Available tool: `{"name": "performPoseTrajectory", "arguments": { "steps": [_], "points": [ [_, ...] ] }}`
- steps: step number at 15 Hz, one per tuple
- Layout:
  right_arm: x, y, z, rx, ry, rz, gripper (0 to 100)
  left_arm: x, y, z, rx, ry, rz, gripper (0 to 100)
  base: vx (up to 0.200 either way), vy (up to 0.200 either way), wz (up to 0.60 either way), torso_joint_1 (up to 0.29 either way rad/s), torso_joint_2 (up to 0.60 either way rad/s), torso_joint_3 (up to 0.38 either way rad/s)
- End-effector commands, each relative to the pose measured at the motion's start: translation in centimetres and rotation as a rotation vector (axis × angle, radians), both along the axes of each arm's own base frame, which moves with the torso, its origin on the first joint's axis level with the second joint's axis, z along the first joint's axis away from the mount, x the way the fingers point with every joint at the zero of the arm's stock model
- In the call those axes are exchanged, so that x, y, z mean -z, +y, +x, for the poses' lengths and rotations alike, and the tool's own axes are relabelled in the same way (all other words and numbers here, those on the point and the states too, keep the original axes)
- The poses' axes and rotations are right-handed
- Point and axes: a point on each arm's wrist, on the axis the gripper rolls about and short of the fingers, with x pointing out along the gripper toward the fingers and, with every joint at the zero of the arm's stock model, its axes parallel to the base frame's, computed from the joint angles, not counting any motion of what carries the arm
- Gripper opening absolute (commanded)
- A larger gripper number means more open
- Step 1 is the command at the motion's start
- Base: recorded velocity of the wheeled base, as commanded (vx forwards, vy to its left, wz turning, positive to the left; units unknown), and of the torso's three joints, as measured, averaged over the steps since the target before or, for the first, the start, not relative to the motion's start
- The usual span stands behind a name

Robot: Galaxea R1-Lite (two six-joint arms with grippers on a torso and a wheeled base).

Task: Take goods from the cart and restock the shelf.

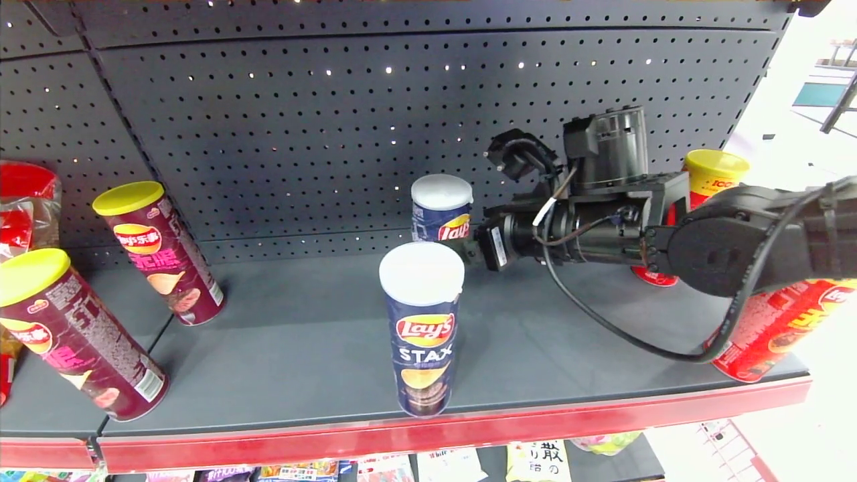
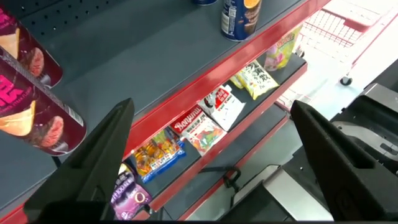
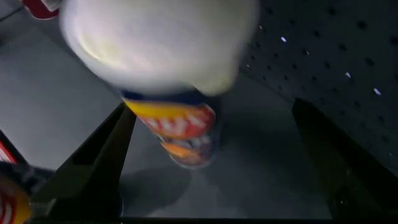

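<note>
Maroon cans (image 1: 161,251) at 9 o'clock, red cans (image 1: 776,328) at 3, front blue can (image 1: 422,328) at 6 of rear blue can (image 1: 440,207) on shelf (image 1: 301,335); R gripper (image 3: 212,112), arm level from 3, spread wide at rear one; L gripper (image 2: 212,106) spread, empty.

A dark perforated back panel (image 1: 301,134) spans the head view from 10 to 2 o'clock. At 9 o'clock stands a maroon can with a yellow lid (image 1: 159,251). A second maroon can (image 1: 77,335) stands nearer the front at 8 o'clock. Just above it, at the picture's edge, is a red bag (image 1: 23,201). At 2 o'clock a yellow-lidded red can (image 1: 713,171) is partly hidden, and another red can (image 1: 776,328) sits at 4 o'clock. At 6 o'clock flat snack packets lie in a row: a white packet with dark print (image 1: 535,460), a red-and-white packet (image 2: 214,109) and a blue-and-orange packet (image 2: 155,155).
</note>
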Motion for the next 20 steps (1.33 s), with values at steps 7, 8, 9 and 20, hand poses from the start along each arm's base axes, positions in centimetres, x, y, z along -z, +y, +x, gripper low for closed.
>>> {"name": "performPoseTrajectory", "arguments": {
  "steps": [7,8,9,20],
  "points": [
    [-1.2,-7.4,-7.6,0.083,-0.001,-0.008,100,-2.1,-1.2,3.0,-0.019,0.108,0.003,100,0.0,0.0,0.0,0.0,0.0,0.0],
    [-1.2,-8.3,-9.1,0.084,-0.007,-0.006,100,-2.3,-1.5,4.1,-0.028,0.142,0.02,100,0.0,0.0,0.0,0.0,0.0,0.0],
    [-1.2,-9.0,-10.0,0.087,-0.011,-0.003,100,-2.0,-1.9,5.0,-0.037,0.184,0.042,100,0.0,0.0,0.0,0.0,0.0,0.0],
    [2.6,-19.4,-26.4,0.036,-0.303,0.095,100,-1.8,-6.7,16.2,0.0,0.374,0.128,100,0.0,0.0,0.0,0.0,0.0,0.0]
  ]
}}
